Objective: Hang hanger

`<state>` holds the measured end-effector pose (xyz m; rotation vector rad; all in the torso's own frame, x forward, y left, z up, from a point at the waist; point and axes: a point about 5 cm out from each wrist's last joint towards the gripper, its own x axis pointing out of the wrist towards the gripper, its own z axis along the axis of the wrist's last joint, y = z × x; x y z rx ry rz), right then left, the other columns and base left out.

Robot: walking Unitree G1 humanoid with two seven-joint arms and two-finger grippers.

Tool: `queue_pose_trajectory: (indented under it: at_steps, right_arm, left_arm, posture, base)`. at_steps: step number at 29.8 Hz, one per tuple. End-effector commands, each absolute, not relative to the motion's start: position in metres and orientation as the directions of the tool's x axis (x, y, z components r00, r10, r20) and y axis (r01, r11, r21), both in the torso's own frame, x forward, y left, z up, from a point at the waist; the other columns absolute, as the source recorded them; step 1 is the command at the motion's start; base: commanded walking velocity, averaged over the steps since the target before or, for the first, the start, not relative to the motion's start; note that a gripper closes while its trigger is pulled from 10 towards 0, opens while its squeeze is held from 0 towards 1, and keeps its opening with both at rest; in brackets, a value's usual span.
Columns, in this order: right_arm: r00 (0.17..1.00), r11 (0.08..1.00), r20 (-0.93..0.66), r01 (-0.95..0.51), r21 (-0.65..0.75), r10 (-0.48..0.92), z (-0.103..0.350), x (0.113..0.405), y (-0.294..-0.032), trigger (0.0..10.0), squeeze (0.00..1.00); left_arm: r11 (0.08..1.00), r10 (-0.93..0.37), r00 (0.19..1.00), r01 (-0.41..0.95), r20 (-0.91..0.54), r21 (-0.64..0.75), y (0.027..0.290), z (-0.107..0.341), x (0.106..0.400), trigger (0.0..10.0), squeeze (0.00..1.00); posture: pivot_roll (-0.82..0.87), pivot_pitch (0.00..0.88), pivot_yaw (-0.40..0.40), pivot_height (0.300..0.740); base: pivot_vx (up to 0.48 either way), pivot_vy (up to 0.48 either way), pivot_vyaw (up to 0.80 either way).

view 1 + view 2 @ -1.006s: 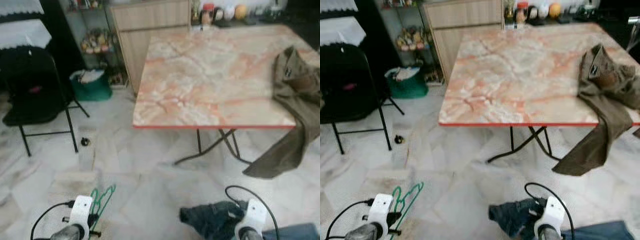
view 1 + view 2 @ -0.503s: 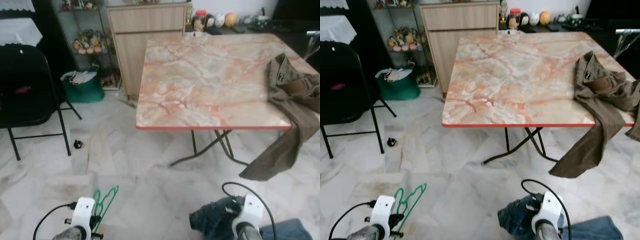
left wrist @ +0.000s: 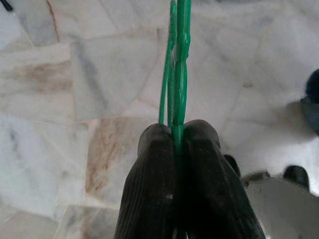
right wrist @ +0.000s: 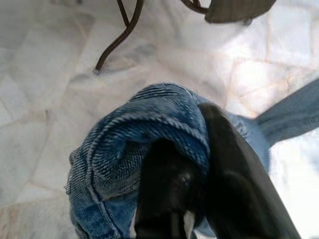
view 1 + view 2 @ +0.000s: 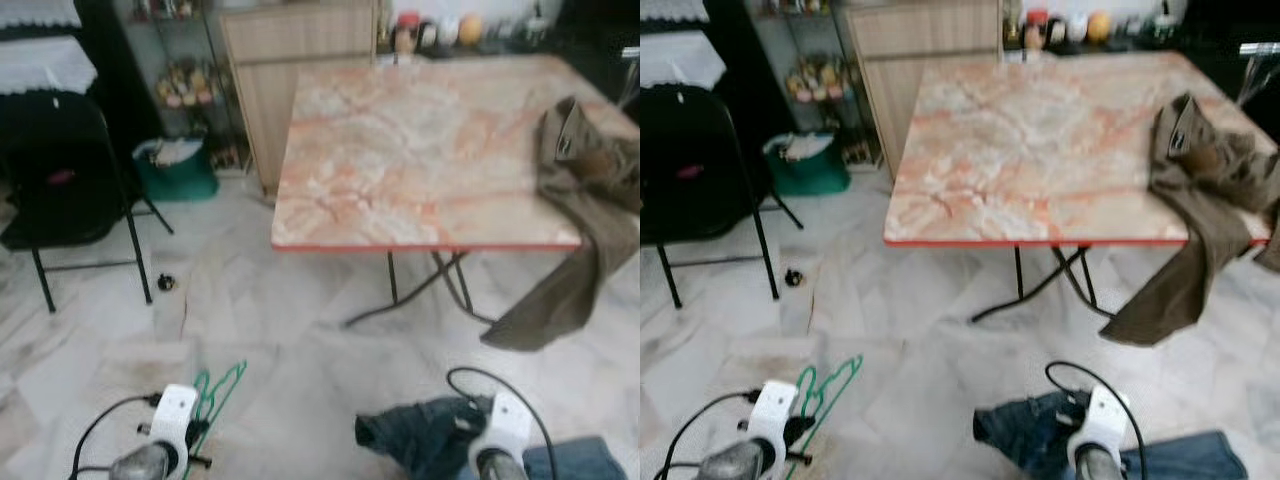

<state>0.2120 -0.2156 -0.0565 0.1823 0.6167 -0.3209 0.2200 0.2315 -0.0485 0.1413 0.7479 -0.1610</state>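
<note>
The left gripper (image 3: pixel 178 137) is seen low at the near left, its jaws closed tight on a green wire hanger (image 3: pixel 177 64), which is pinched between the two black fingers (image 3: pixel 154 174). The hanger (image 5: pixel 215 395) is held above the marble floor (image 5: pixel 290 340), projecting forward from the gripper (image 5: pixel 195 435). The right gripper (image 4: pixel 187 164) is seen low at the near right, its jaws clamped on a bunched fold of blue jeans (image 4: pixel 129 154); the denim is wrapped over the fingers (image 4: pixel 229 164), and a trailing length of it is seen to the right, near the floor. In the head views the jeans (image 5: pixel 420 440) are seen as a dark blue bundle just left of the right wrist. Farther off, a folding surface (image 5: pixel 420 150) with a pink marbled top and a red edge is placed on crossed black legs. A brown garment (image 5: pixel 590 210) is draped over its right edge, with one end hanging down toward the floor. A black folding chair (image 5: pixel 70 190) is seen at the far left, a green basket (image 5: pixel 180 170) beside it, and a wooden cabinet (image 5: pixel 300 60) behind the surface. A small dark object (image 5: pixel 166 283) is noted on the floor near the chair. The head views are slightly blurred.
</note>
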Motion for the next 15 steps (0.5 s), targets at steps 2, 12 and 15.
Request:
queue_pose_trajectory:
  at_steps: [2,12,15]
  right_arm:
    - [0.787,0.934,-0.565,0.349,0.076,-0.248,-0.0524,0.2163,-0.2174,10.0,0.00]
    - [0.790,0.934,-0.559,0.350,0.077,-0.250,-0.0514,0.2175,-0.2180,10.0,0.00]
    - [0.793,0.935,-0.556,0.347,0.077,-0.249,-0.0508,0.2182,-0.2179,10.0,0.00]
  left_arm:
    - [0.979,-0.089,0.719,0.190,-0.689,0.071,0.2331,-0.0490,0.2188,10.0,0.00]
    - [0.980,-0.078,0.709,0.184,-0.701,0.077,0.2385,-0.0504,0.2144,10.0,0.00]
    - [0.980,-0.077,0.708,0.183,-0.702,0.077,0.2383,-0.0508,0.2139,10.0,0.00]
  posture:
    - [0.10,0.000,0.070,0.740]
    - [0.10,0.000,0.070,0.740]
    - [0.10,0.000,0.070,0.740]
  base:
    - [0.000,0.000,0.00]
    - [0.000,0.000,0.00]
    - [0.000,0.000,0.00]
